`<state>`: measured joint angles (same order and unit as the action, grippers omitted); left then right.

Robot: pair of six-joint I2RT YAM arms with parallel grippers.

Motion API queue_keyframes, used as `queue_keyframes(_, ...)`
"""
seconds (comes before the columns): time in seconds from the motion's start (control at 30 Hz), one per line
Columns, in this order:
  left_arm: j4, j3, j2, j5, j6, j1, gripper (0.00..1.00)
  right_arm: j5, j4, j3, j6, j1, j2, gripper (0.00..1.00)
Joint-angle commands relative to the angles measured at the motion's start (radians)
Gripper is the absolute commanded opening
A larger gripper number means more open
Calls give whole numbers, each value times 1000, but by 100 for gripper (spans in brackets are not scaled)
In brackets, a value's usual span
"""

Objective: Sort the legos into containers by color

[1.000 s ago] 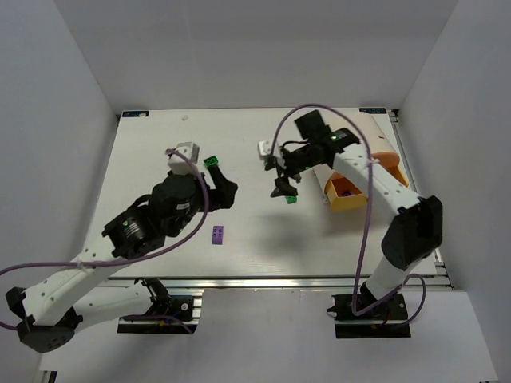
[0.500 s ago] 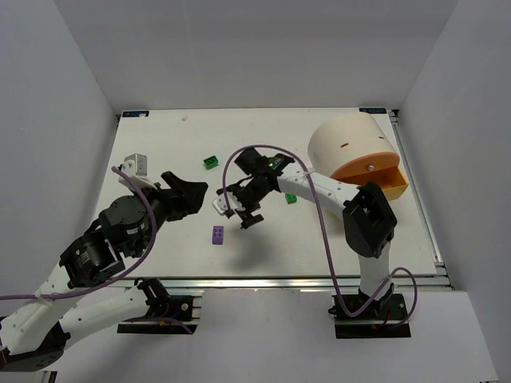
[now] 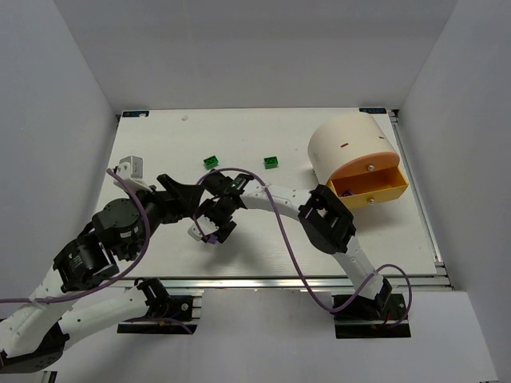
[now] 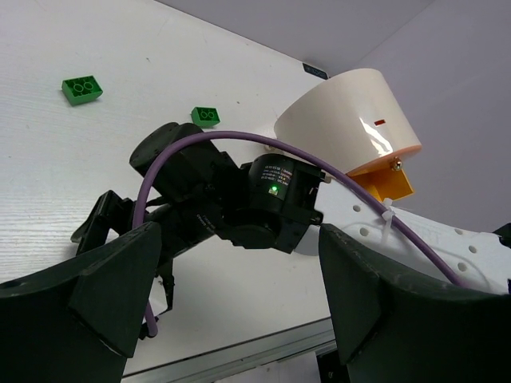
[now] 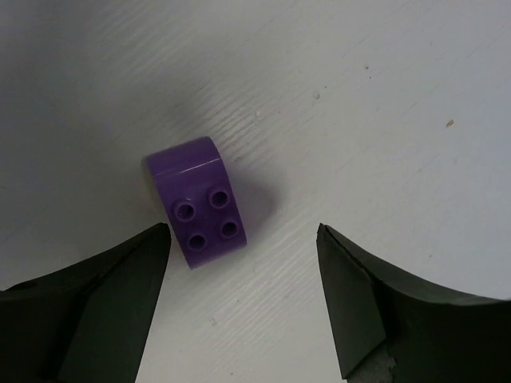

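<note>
A purple lego (image 5: pixel 200 211) lies studs-up on the white table, just ahead of my right gripper (image 5: pixel 243 299). That gripper is open and hangs low over it, touching nothing. In the top view the right gripper (image 3: pixel 213 227) mostly hides this brick. Two green legos (image 3: pixel 211 162) (image 3: pixel 271 163) lie farther back. The cream container (image 3: pixel 347 144) stands at the back right with its orange drawer (image 3: pixel 375 187) pulled out and a purple piece (image 3: pixel 349 191) inside. My left gripper (image 3: pixel 192 199) is open and empty, close beside the right wrist.
The right arm (image 4: pixel 239 199) fills the middle of the left wrist view, just beyond the open left gripper (image 4: pixel 239 295). Behind it are both green legos (image 4: pixel 82 89) (image 4: pixel 205 116) and the container (image 4: pixel 347 120). The table's near edge runs some way in front of the grippers.
My right arm has swung from the container leftward and down over the purple lego, its jaws narrowing slightly. The left arm pulled back left. One green lego now lies farther back.
</note>
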<state>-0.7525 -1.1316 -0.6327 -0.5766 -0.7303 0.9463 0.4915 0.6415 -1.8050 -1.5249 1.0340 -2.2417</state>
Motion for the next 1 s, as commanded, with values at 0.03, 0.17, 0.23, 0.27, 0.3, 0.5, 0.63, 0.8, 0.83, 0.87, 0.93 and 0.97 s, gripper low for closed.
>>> queue_keyframes(0.03,-21,-14,21,4,-4,5,90,-42,95,-94,-162,18,-24,77)
queue_keyframes(0.17,-25,0,42,-8,-11,5,91,-51,197,-97,-265,21,-36,74)
queue_keyframes(0.23,-22,10,50,-14,-15,5,91,-50,228,-90,-287,23,-38,74)
queue_keyframes(0.27,-19,15,59,-14,-17,5,91,-48,242,-93,-308,23,-41,74)
queue_keyframes(0.3,-16,18,60,-16,-17,5,91,-51,282,-99,-316,24,-47,74)
queue_keyframes(0.5,-16,18,67,-11,-26,5,91,-39,362,-178,-278,29,-122,68)
queue_keyframes(0.63,-16,18,65,-5,-31,5,91,-33,337,-186,-232,31,-130,67)
queue_keyframes(0.8,-5,10,48,1,-20,5,91,-24,339,-198,-181,35,-144,64)
queue_keyframes(0.83,-5,9,44,3,-21,5,91,-22,340,-198,-172,35,-145,61)
queue_keyframes(0.87,-1,9,44,6,-21,5,91,-21,340,-197,-159,35,-147,58)
queue_keyframes(0.93,4,12,42,11,-20,5,91,-18,342,-194,-118,37,-145,43)
queue_keyframes(0.97,8,16,44,14,-21,5,91,-10,340,-191,-104,38,-141,36)
